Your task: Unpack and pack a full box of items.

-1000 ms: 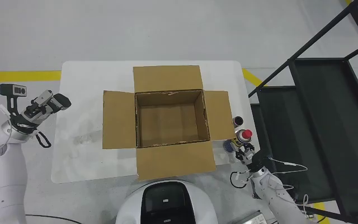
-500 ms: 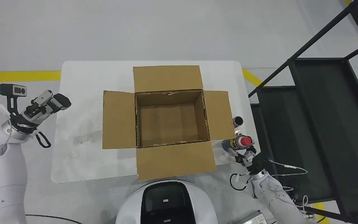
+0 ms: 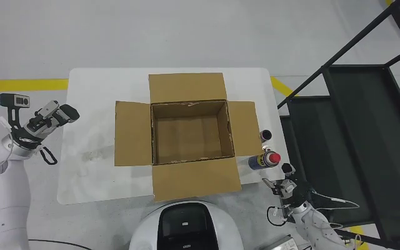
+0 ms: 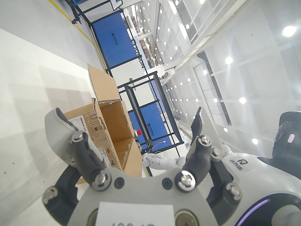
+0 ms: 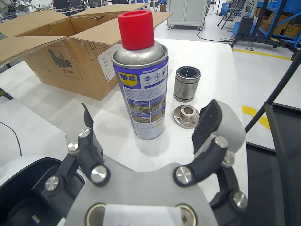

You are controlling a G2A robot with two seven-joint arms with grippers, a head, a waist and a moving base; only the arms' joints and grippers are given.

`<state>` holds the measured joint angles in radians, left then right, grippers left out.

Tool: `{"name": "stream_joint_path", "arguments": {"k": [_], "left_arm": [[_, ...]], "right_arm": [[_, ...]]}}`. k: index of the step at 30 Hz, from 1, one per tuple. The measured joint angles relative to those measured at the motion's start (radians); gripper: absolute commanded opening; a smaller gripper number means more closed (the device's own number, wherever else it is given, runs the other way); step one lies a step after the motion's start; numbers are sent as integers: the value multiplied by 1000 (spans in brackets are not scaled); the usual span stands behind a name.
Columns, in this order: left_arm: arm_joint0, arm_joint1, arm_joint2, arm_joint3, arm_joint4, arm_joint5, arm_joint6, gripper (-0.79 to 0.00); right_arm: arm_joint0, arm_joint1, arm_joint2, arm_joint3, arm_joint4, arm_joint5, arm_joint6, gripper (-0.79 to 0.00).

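Note:
An open cardboard box (image 3: 186, 86) stands in the middle of the white table (image 3: 94, 94), flaps spread, its inside bare. A blue spray can (image 3: 262, 160) with a red cap stands upright on the table beside the box's right flap. My right gripper (image 3: 282, 181) is open, a short way off the can toward the table's front edge, with nothing between its fingers. In the right wrist view the spray can (image 5: 141, 90) stands just beyond the right gripper (image 5: 148, 111). My left gripper (image 3: 62, 114) is open and raised at the table's left edge, pointing toward the box (image 4: 112, 128).
A steel cylinder bearing (image 5: 187, 83) and a small metal flange (image 5: 185, 116) sit on the table just past the can, near the right edge. A black metal frame (image 3: 350, 112) stands off the table's right side.
My right gripper has drawn back from the spray can toward the table's front edge, leaving the can standing. The left arm and the box have not moved.

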<state>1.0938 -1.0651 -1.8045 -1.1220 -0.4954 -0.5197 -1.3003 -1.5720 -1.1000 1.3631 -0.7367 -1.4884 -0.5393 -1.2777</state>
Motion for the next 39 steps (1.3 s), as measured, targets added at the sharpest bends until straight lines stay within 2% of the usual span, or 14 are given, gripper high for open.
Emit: {"name": "stream_joint_path", "arguments": {"k": [14, 15, 16, 17, 18, 20, 26, 30, 35, 39], "left_arm": [[0, 0, 0, 0, 0, 0, 0, 0], [0, 0, 0, 0, 0, 0, 0, 0], [0, 0, 0, 0, 0, 0, 0, 0], [0, 0, 0, 0, 0, 0, 0, 0], [0, 0, 0, 0, 0, 0, 0, 0], [0, 0, 0, 0, 0, 0, 0, 0], [0, 0, 0, 0, 0, 0, 0, 0], [0, 0, 0, 0, 0, 0, 0, 0], [0, 0, 0, 0, 0, 0, 0, 0], [0, 0, 0, 0, 0, 0, 0, 0]], "right_arm": [[122, -33, -51, 68, 76, 41, 118, -9], [128, -35, -55, 72, 78, 42, 124, -182], [135, -38, -60, 77, 81, 42, 130, -406], [140, -39, -63, 81, 84, 39, 133, -486], [146, -41, -66, 86, 88, 35, 135, -631], [159, -43, -72, 98, 89, 31, 137, -785], [173, -43, -89, 115, 62, -7, 97, -785], [141, -28, -82, 92, 33, -38, 30, -785], [38, 10, -27, -44, 45, -16, 13, -785], [-61, 49, 71, -190, 82, -32, 29, -785]]}}
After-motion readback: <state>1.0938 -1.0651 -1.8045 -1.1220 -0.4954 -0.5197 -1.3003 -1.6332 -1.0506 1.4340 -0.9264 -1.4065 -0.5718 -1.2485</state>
